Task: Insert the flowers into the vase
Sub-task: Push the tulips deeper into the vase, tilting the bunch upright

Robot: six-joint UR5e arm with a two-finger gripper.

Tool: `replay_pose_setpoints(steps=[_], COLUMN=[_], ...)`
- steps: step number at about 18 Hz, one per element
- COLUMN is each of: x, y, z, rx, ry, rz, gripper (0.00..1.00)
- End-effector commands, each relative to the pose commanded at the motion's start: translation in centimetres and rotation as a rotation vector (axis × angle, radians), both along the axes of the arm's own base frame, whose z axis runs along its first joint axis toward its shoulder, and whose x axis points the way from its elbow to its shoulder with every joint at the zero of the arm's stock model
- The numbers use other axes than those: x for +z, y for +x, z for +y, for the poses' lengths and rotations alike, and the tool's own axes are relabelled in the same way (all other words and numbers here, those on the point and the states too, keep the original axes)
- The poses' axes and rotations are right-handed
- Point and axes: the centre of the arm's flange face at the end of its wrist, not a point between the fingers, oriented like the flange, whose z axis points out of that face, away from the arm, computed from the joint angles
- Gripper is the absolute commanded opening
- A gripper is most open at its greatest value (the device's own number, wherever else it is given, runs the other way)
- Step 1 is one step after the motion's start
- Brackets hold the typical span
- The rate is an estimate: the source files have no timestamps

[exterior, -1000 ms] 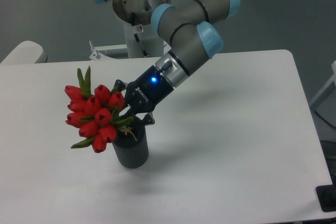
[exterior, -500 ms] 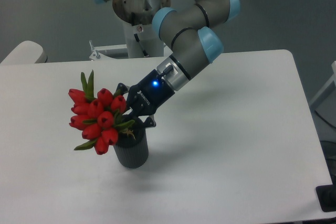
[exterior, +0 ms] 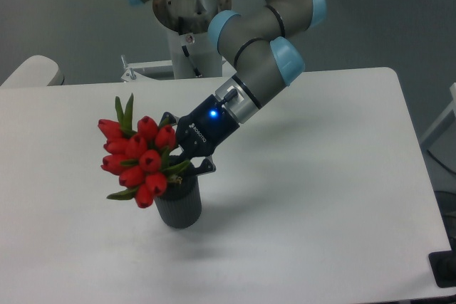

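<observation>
white table [exterior: 342,197] | grey floor [exterior: 64,12] behind | pale rounded furniture [exterior: 28,70] far left

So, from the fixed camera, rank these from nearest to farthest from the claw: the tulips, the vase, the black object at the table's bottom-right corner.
1. Tulips: at the claw, on its left.
2. Vase: directly below; too close to the tulips to separate confidently.
3. Black object: far right, at the table corner.

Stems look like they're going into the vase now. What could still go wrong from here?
Two risks. The flowers lean well left of the small vase, so once released the top-heavy bunch might tip it or fall out. Also, the gripper sits right at the vase mouth gripping the stems; any sideways pull while retreating could drag the vase across the table.
</observation>
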Motion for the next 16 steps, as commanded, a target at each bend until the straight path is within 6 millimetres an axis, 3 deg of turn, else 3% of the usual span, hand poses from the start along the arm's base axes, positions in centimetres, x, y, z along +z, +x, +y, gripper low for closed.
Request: replay_pose_setpoints(steps=[9,11,13,16], x=[0.12,0.1,0.12,0.08], y=[-0.09,-0.25,-0.56,-0.87], z=[-0.05,-0.15,-0.44,-0.65], rx=[0.002,0.005,0.013,0.02], ry=[-0.001,-0.002,-0.002,-0.006], rz=[0.004,0.005,0.005,0.007], gripper=[0.73,0.8,0.94,1.0])
